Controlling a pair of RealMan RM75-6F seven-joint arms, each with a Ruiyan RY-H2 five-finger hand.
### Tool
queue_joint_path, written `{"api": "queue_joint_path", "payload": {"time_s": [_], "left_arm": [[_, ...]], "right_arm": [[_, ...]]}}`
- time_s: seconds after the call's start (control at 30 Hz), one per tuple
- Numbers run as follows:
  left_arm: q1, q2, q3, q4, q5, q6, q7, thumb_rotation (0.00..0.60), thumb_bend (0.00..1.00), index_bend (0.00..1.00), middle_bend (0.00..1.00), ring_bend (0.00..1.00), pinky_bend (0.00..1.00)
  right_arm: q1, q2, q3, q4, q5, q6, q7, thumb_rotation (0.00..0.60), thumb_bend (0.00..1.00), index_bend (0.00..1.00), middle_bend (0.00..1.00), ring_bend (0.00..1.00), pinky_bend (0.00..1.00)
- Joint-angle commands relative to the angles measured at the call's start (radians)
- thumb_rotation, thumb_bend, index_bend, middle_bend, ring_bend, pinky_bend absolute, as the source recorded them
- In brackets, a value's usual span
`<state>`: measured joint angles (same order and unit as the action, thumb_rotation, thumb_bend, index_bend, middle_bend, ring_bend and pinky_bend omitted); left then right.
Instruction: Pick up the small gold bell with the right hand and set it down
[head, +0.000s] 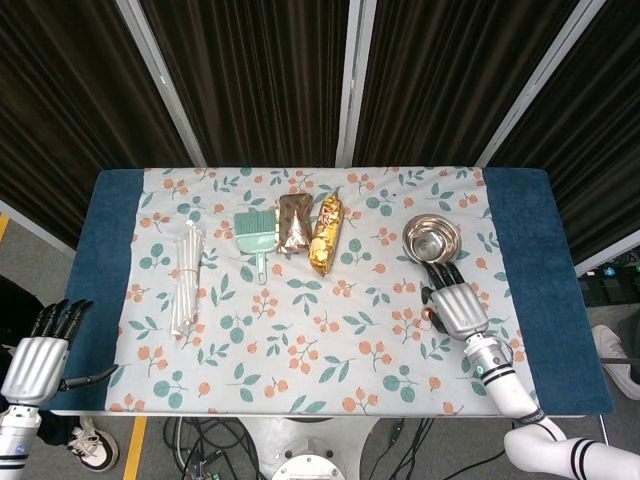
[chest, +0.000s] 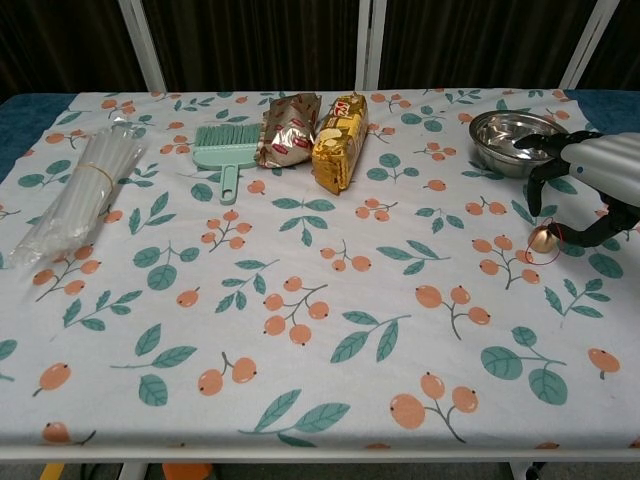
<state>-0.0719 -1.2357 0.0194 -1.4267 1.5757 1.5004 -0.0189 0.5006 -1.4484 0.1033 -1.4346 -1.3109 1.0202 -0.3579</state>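
grasp step | right hand (chest: 590, 170) fingers apart, arched over gold bell (chest: 543, 238) | steel bowl (chest: 510, 128) at 12 o'clock | close low, pinch bell body

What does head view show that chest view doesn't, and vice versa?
Head only: the left hand off the table's left corner, and the blue table edges. Chest only: the bell's red loop, with the right hand's fingers arched over the bell. Both: bell, right hand, bowl, brush, two snack packs, plastic bundle.
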Motion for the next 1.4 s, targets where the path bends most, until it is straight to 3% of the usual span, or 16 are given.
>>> {"api": "queue_joint_path", "payload": {"time_s": [0.03,0.83,1.4], "left_arm": [[0.0,0.0,0.001,0.001,-0.002,-0.002,0.0,0.178,0.0,0.07,0.08,0.0,0.09],[-0.003,0.001,0.002,0.002,-0.003,-0.011,-0.009,0.177,0.0,0.07,0.08,0.0,0.09],[-0.002,0.002,0.004,0.005,-0.005,-0.013,-0.013,0.213,0.0,0.07,0.08,0.0,0.09]], "right_arm": [[0.001,0.0,-0.003,0.0,0.004,-0.001,-0.004,0.6,0.32,0.47,0.0,0.0,0.0],[0.012,-0.002,-0.015,0.002,0.026,0.001,-0.014,0.6,0.34,0.53,0.02,0.0,0.0],[0.012,-0.011,-0.019,0.012,0.024,0.018,-0.008,0.6,0.34,0.6,0.05,0.0,0.0]]}}
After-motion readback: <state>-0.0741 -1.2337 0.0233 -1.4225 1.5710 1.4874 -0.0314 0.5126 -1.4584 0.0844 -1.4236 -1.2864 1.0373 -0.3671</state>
